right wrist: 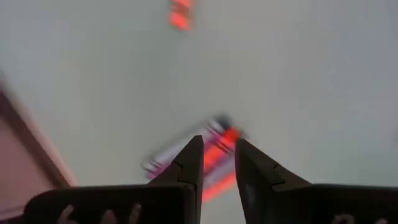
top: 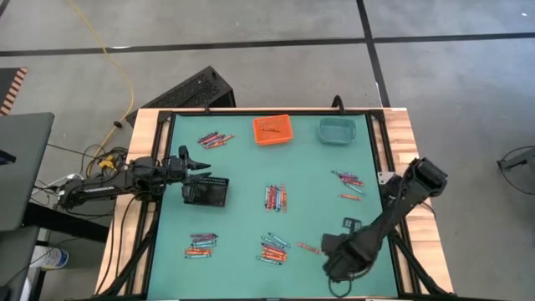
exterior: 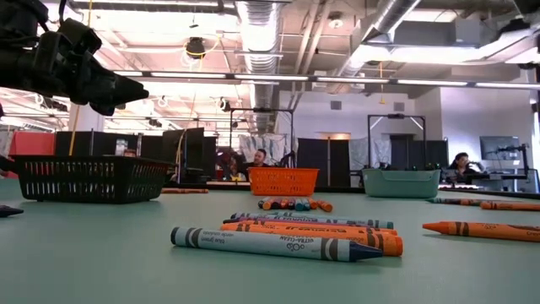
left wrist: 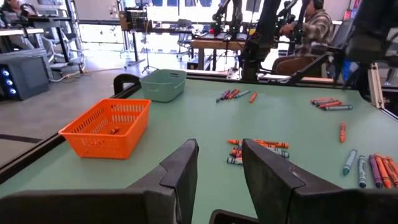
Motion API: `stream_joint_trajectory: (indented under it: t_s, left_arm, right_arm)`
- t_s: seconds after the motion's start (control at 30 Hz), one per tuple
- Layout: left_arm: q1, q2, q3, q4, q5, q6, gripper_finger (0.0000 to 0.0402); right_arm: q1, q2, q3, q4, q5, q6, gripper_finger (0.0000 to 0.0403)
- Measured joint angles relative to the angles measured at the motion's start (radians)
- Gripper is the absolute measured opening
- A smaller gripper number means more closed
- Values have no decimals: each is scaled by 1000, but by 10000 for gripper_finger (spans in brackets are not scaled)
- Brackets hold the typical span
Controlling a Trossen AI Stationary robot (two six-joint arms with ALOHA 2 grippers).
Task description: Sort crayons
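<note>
From above, the crayons [top: 275, 198] lie in small heaps across the green table [top: 251, 167]; the right gripper [top: 328, 248] hides whatever sits beneath it. The left gripper [top: 203, 161] hangs over the black bin [top: 206, 192].

At table level, crayons [exterior: 278, 241] lie nearest, the orange bin [exterior: 283, 181] and teal bin [exterior: 401, 182] behind.

The left wrist camera shows its fingers [left wrist: 180, 171] slightly parted, gripping nothing.

The right wrist camera shows fingers [right wrist: 189, 165] slightly apart over blurred crayons [right wrist: 214, 149], empty.

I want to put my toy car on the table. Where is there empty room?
Free: the green mat between the orange basket and the middle crayons, and between those crayons and the right-side crayons. Crowded: the front, with crayon piles and the right tool.
</note>
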Motion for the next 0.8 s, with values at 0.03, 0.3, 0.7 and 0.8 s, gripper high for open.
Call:
stream_joint_trajectory:
  t_s: [0.03, 0.3, 0.7, 0.8]
  left_arm:
    - [0, 0, 0, 0, 0, 0, 116]
    - [0, 0, 0, 0, 0, 0, 116]
    - [0, 0, 0, 0, 0, 0, 116]
    - [0, 0, 0, 0, 0, 0, 116]
  right_arm:
    - [3, 0, 0, -11, -3, 32, 85]
    - [1, -6, 0, 51, -27, 53, 85]
    - [52, -6, -42, 84, -51, 149, 85]
    - [54, -6, -96, 88, -88, 196, 85]
